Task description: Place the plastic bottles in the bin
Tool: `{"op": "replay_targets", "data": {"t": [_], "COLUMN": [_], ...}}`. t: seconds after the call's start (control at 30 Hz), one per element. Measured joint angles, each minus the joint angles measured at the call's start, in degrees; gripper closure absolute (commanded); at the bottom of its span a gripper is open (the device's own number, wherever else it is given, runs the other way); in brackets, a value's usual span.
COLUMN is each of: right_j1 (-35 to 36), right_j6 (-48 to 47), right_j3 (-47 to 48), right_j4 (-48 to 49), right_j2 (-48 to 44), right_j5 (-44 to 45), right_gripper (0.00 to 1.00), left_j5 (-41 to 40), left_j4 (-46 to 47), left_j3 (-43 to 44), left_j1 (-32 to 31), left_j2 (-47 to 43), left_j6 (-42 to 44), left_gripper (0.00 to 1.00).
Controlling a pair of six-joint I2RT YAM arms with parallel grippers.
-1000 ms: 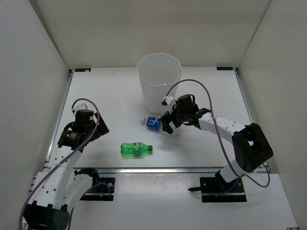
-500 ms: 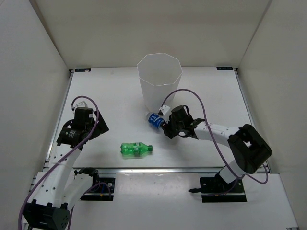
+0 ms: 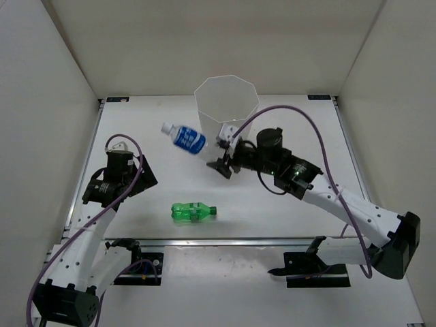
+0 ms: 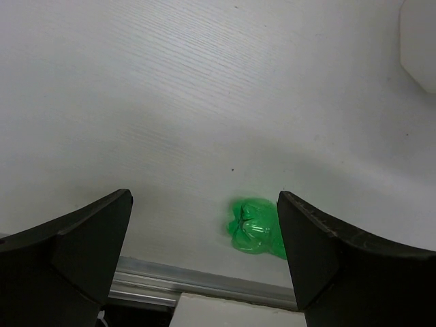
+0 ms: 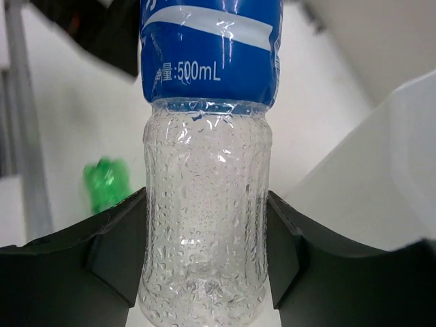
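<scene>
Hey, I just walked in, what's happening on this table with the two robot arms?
The right pincer is shut on the base end of a clear plastic bottle with a blue label, holding it up off the table beside the tall white translucent faceted bin, not yet over its opening. The left pincer is open and empty, hovering above the table. An all-green plastic bottle lies on its side near the front edge, untouched.
</scene>
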Motion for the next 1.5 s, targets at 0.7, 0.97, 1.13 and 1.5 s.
{"op": "replay_targets", "data": {"t": [0.7, 0.97, 1.13, 1.5], "right_j1": [-20.9, -23.8, -30.6, -19.9], "right_j6": [-1.1, 4.2, 11.4, 8.3], "right_j3": [28.5, 33.9, 30.2, 46.1], "right_j4": [7.6, 3.6, 3.1, -4.9], "right_j2": [27.8, 26.6, 19.4, 28.9], "right_j5": [-0.6, 1.9, 1.8, 3.7], "right_gripper": [0.01, 0.01, 0.01, 0.17], "left_j5": [9.3, 15.7, 16.5, 16.6], "left_j4": [4.7, 9.8, 11.3, 11.8], "left_j3": [-1.0, -0.6, 1.3, 4.1], "left_j1": [-6.3, -7.6, -9.1, -8.3], "left_j2": [4.4, 10.1, 14.4, 18.4], "left_j6": [8.7, 13.6, 15.5, 17.6], "left_gripper": [0.02, 0.01, 0.02, 0.02]}}
